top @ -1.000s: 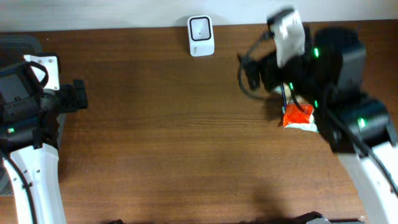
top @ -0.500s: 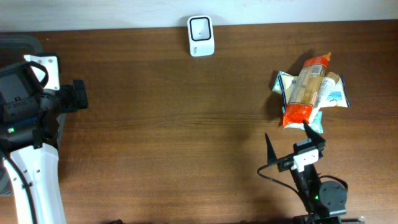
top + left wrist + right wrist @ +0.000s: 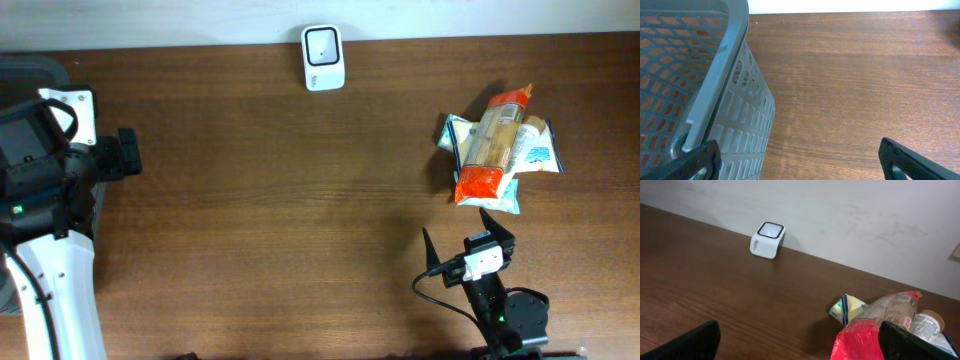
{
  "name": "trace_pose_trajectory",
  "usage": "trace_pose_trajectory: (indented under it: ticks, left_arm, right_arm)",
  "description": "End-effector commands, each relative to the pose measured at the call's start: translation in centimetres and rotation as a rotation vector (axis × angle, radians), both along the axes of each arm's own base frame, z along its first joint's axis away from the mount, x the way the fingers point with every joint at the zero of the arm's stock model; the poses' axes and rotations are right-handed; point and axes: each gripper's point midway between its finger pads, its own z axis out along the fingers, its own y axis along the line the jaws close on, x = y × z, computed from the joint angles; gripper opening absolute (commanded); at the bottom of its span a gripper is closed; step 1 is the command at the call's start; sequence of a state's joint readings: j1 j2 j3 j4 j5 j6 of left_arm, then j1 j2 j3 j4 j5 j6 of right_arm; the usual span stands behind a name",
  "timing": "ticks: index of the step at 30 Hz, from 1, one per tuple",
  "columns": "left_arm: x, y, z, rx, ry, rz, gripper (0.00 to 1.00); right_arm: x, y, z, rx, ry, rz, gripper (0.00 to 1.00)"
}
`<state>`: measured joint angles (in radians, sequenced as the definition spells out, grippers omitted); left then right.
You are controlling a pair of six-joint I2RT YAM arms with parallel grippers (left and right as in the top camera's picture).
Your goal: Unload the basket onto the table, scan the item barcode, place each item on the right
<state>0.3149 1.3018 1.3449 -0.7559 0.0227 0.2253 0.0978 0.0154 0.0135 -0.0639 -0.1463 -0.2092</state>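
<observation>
a grey lattice basket (image 3: pixel 715 100) stands at the left edge of the worktop (image 3: pixel 260 200), only a corner of its inside showing, beside the left end effector (image 3: pixel 800 164), spread wide and empty. the right end effector (image 3: pixel 458 228), equally wide and empty, sits near a pile of packets (image 3: pixel 535 155) at the right. atop it lies the long packet (image 3: pixel 497 130), long axis near-to-far, orange end towards that end effector, well apart from the white scanner (image 3: pixel 323 57).

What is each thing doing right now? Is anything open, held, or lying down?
bag: lying on the packets, not held.
packets: piled flat under the bag.
scanner: standing at the table's far edge, untouched.
basket: upright.
left gripper: open, empty, beside the basket.
right gripper: open, empty, short of the bag.
</observation>
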Motion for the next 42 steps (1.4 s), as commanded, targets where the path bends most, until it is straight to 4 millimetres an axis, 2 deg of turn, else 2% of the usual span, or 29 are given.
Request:
trace_pose_trajectory:
  ticks: [1,13,17,20,22,26,27,31,32,34,39,42]
  left_arm:
    - [0.1,0.1,0.5,0.011,-0.010,-0.012,0.99]
    - [-0.1,-0.1,0.8,0.013,-0.016,-0.015,0.99]
    - [-1.9,-2.4,3.9,0.041,-0.110,-0.059,0.99]
    - [-4.4,-4.5,4.3,0.051,-0.152,-0.103,0.99]
    - [-6.2,-5.8,3.7,0.052,-0.164,-0.128,0.99]
    - [-10.2,-7.5,0.6,0.061,-0.182,-0.161,0.99]
    - [-10.6,-7.8,0.2,0.069,-0.208,-0.168,0.99]
    - [-10.1,-8.2,-0.5,0.147,-0.477,-0.165,0.99]
    - [-10.1,-8.6,-0.7,0.162,-0.591,-0.174,0.99]
    - [-10.4,-8.9,-1.9,0.176,-0.697,-0.176,0.99]
    - [-11.3,-8.9,-7.2,0.179,-0.724,-0.176,0.99]
    - [-11.4,-9.0,-9.1,0.178,-0.714,-0.177,0.99]
  right_arm:
    - [0.1,-0.4,-0.2,0.003,0.000,-0.021,0.99]
    - [0.1,-0.4,-0.2,0.003,0.000,-0.021,0.99]
    - [0.1,-0.4,-0.2,0.003,0.000,-0.021,0.99]
    - [0.1,-0.4,-0.2,0.003,0.000,-0.021,0.99]
    - [0.1,-0.4,-0.2,0.003,0.000,-0.021,0.99]
    - [0.1,-0.4,-0.2,0.003,0.000,-0.021,0.99]
    - [0.1,-0.4,-0.2,0.003,0.000,-0.021,0.99]
    - [0.1,-0.4,-0.2,0.003,0.000,-0.021,0.99]
    - [0.1,-0.4,-0.2,0.003,0.000,-0.021,0.99]
    - [0.1,-0.4,-0.2,0.003,0.000,-0.021,0.99]
    - [0.1,-0.4,-0.2,0.003,0.000,-0.021,0.99]
    - [0.1,-0.4,-0.2,0.003,0.000,-0.021,0.99]
